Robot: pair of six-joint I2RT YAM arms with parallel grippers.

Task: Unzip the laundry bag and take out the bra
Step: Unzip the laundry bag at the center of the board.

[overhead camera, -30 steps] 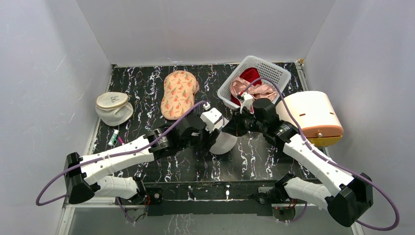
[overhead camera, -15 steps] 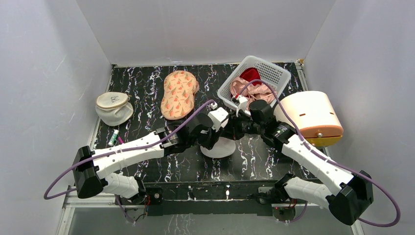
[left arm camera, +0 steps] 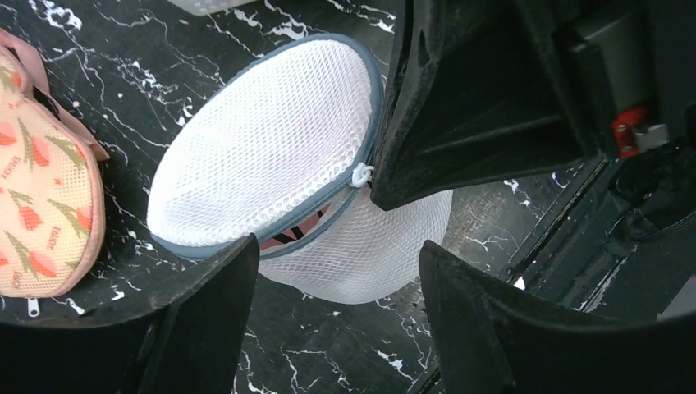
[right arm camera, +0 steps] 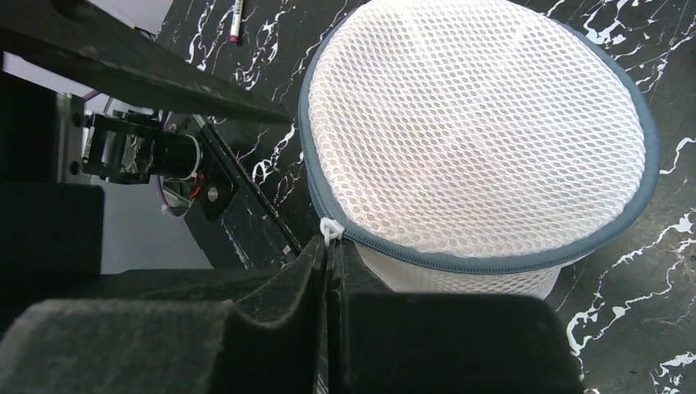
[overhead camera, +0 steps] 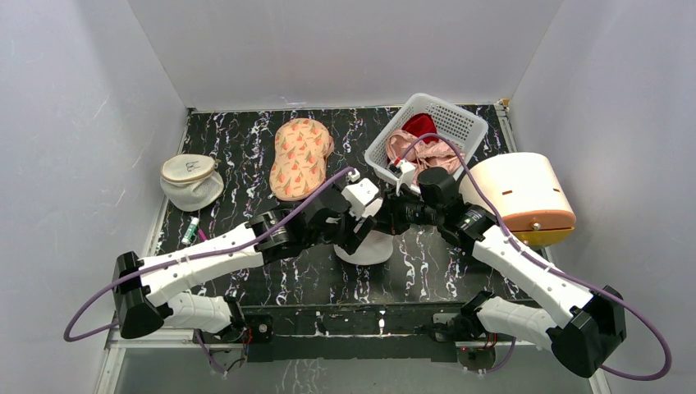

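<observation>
top view: two arms, the left arm and the right arm, meet over one laundry bag. it sits on the tabletop just in front of one white basket. the basket holds one pink satin garment and one red cloth. one other mesh pouch with a cream top lies far left. one peach-printed pouch lies behind centre, one pen near the left edge, one cream drum at right. how the jaws stand cannot be told from here.

left wrist view: only here the zip shows partly undone, with a pinkish sliver in the gap; whether that is the bra i cannot tell. the left jaws are open, their two fingers apart at the bag's near side. one white zip pull sits at the tip of the right jaws.

right wrist view: only here the right jaws show pressed together, closed on the zip pull at the grey rim. the gap is hidden.
</observation>
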